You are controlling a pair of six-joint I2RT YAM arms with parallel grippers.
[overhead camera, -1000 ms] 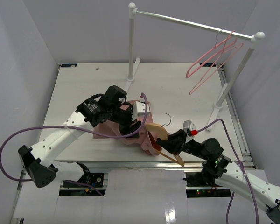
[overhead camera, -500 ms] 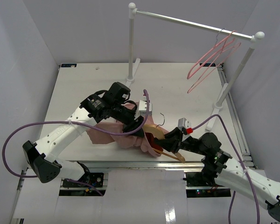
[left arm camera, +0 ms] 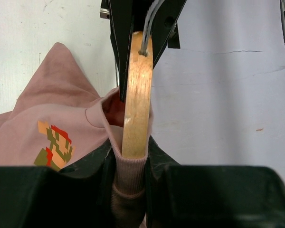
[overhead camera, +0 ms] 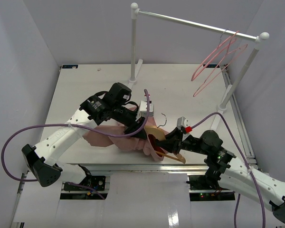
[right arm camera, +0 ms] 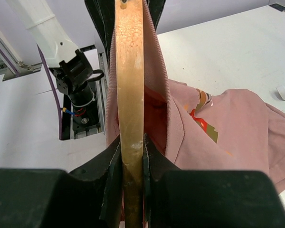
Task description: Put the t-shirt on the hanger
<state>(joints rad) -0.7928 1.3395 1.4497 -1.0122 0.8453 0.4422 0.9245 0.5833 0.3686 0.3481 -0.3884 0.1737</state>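
Collar [left arm camera: 99,113] alone is on the tan wooden hanger [right arm camera: 129,71] our right pincer [right arm camera: 131,159] clamps; our left pincer [left arm camera: 130,164] pinches the dusty-pink fabric t-shirt [left arm camera: 61,107].

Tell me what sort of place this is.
Likely a robotics lab test cell: a white table boxed in by plain walls, a small clothes rack with pink wire hangers, two robot arms bolted on.

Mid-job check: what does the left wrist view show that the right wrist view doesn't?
Left wrist only: the metal hook set in the hanger; the left gripper pinching the t-shirt collar. Right wrist only: a white arm link and purple cable past the table edge. Both: collar around the hanger, chest print.
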